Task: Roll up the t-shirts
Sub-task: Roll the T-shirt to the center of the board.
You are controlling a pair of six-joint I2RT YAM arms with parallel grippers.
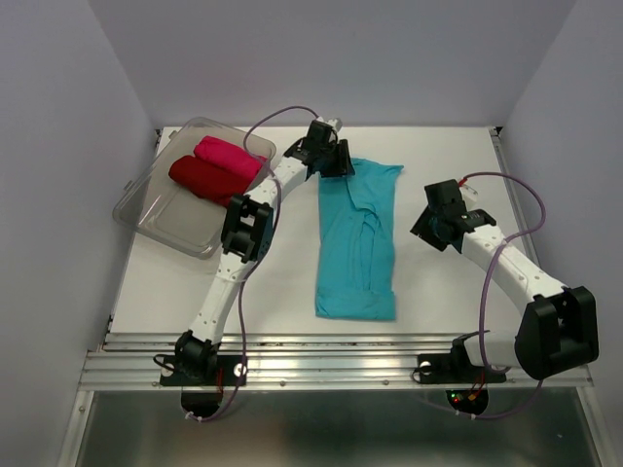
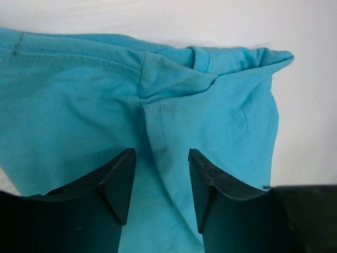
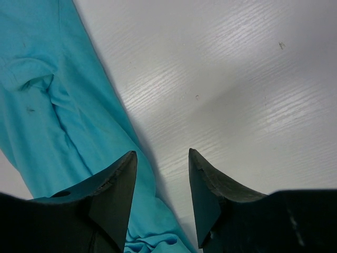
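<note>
The turquoise t-shirt (image 1: 355,243) lies in the middle of the white table (image 1: 443,311), folded into one long narrow strip that runs from the far side toward the arms. It is flat and not yet rolled. The near end is quite straight, while the far end is wider and a little wrinkled, with a folded seam and a small bunched corner showing in the left wrist view.

The left gripper (image 2: 160,158) is over this far end, at its left corner. Its two fingers stand apart and I see only the cloth below the gap between them - nothing is pinched. Whether the tips touch the fabric, I cannot tell.

The right gripper (image 3: 162,158) is at the right side of the shirt, about halfway along it. Its fingers are also spread and hold nothing. Its left finger is above the long edge of the cloth and the other is above the bare table.

Well apart, at the far left corner, a clear plastic tub (image 1: 146,209) sits at an angle. Inside it are two rolled shirts side by side and touching - the dark red t-shirt (image 1: 200,180) and, behind it, the bright pink t-shirt (image 1: 229,156).
</note>
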